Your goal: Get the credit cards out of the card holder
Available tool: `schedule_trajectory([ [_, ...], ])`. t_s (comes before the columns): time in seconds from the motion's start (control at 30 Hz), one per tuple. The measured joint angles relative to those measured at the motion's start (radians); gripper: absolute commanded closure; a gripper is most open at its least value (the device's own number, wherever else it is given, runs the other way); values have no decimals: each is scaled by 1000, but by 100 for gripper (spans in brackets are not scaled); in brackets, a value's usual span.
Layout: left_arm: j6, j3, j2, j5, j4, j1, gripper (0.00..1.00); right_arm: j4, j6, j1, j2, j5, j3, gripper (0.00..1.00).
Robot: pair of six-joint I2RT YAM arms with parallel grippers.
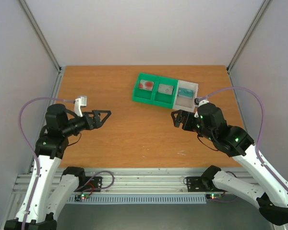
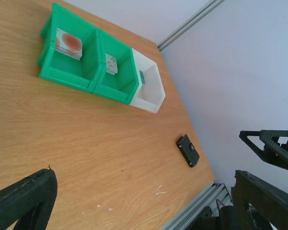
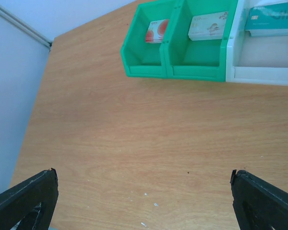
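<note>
Bright, even, diffuse light from above. White walls (image 1: 134, 28) washed pale. Shadows soft, short: faint one at near foot of green tray (image 1: 153, 91), darker smudges on table (image 1: 134, 139) beneath arms (image 1: 230, 136). Top view sharp throughout. Wrist views: wood grain crisp; near black fingers (image 3: 24, 201) slightly soft, out of focus.

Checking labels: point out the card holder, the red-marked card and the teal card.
card holder (image 2: 187, 150), left wrist view, centre of its black cover.
red-marked card (image 2: 72, 43), left wrist view, on the red mark.
teal card (image 3: 271, 21), right wrist view, middle of its face.
</note>
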Motion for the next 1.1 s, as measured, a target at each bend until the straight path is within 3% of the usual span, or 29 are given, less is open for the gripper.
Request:
schedule_trajectory([
  [0.37, 3, -3, -15, -29, -8, 0, 1, -5, 10, 0, 18, 10, 0, 2],
  [0.6, 0, -13, 46, -27, -12, 0, 1, -37, 7, 0, 76, 108, 0, 2],
  [0.87, 0, -52, 72, -8, -8, -20, 1, -133, -6, -30, 283, 253, 43, 2],
  [1.1, 47, -52, 77, -19, -8, -56, 1, -197, -18, -84, 446, 413, 77, 14],
])
